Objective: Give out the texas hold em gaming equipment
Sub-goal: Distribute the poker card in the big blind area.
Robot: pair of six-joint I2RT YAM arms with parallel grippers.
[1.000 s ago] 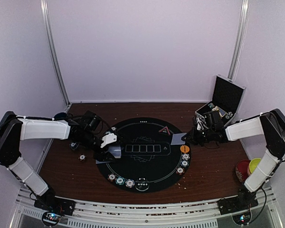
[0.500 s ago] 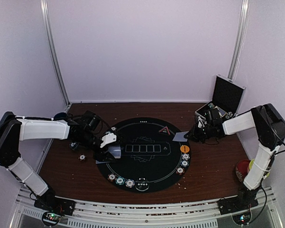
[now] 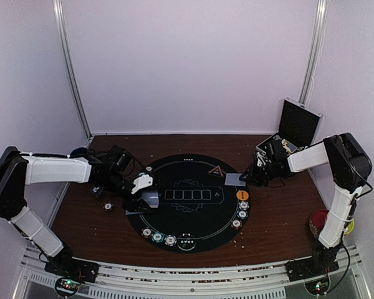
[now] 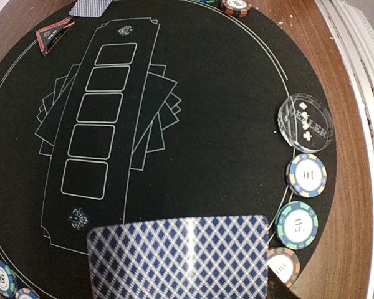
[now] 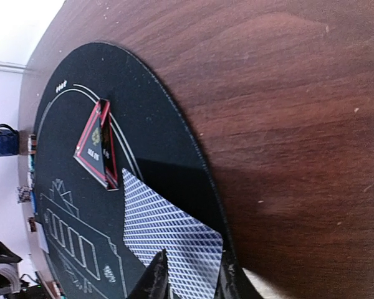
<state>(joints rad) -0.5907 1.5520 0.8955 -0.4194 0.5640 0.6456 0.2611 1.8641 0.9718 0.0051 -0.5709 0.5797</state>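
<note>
Held card (image 4: 181,255), black mat (image 3: 193,215) left rim: left fingers (image 3: 136,200) pinching. Laid card (image 5: 168,237), mat right rim: right fingers (image 5: 154,277) spread astride. Both likely thin, slick, bendy; you grip edge.

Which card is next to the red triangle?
The card at the right claw, just beside the triangle; the card at the left claw is across the mat.

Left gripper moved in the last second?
No. In the top view the left gripper sits with its card just off the left end of the mat's row of card outlines, same as in both earlier frames.
</note>
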